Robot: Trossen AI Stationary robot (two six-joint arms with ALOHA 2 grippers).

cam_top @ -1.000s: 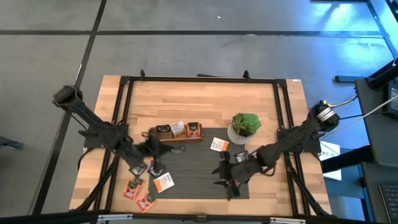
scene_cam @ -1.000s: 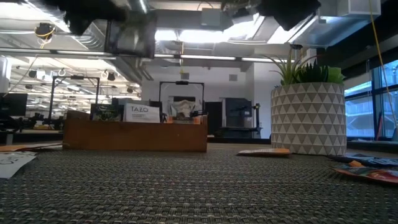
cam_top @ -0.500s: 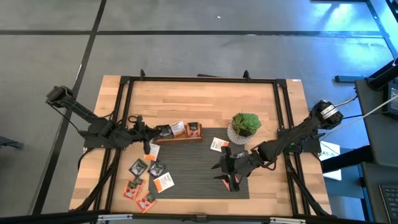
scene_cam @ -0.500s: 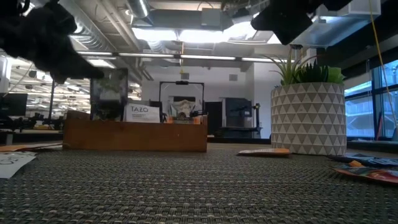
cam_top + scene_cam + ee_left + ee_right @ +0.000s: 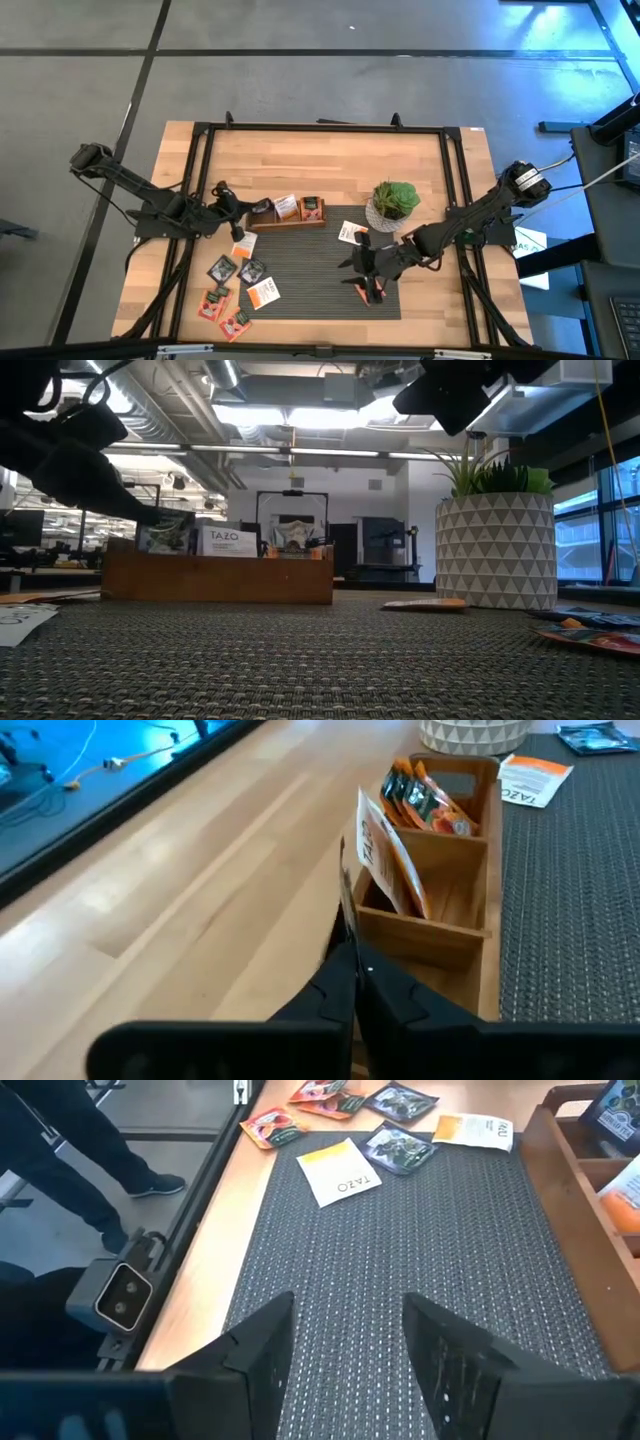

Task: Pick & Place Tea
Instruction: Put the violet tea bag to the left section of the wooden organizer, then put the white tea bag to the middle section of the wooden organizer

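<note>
My left gripper is at the left end of the long wooden tray, shut on a dark sachet. In the low view this sachet dips behind the tray's wall at the left compartment. The middle compartment holds a white-and-orange sachet; the right one holds orange-red sachets. Loose sachets lie flat near the mat's left near corner. My right gripper is open above the mat, touching nothing. My left gripper pinches the dark sachet between its two fingers, by the edge nearest them. The fingers come from the table's left, slanting down. The sachet stands on edge, with its lower part behind the tray's wall in the low view.
A potted green plant in a white patterned pot stands right of the tray. One white-and-orange sachet and some dark and orange ones lie near it on the dark woven mat. A black frame borders the table.
My left gripper carried the dark sachet from above the loose sachets toward the table's far side, to the tray's left end, and came down. The sachet went from high above the tray to dipping behind its wall. My right gripper shifted slightly toward the far edge.
</note>
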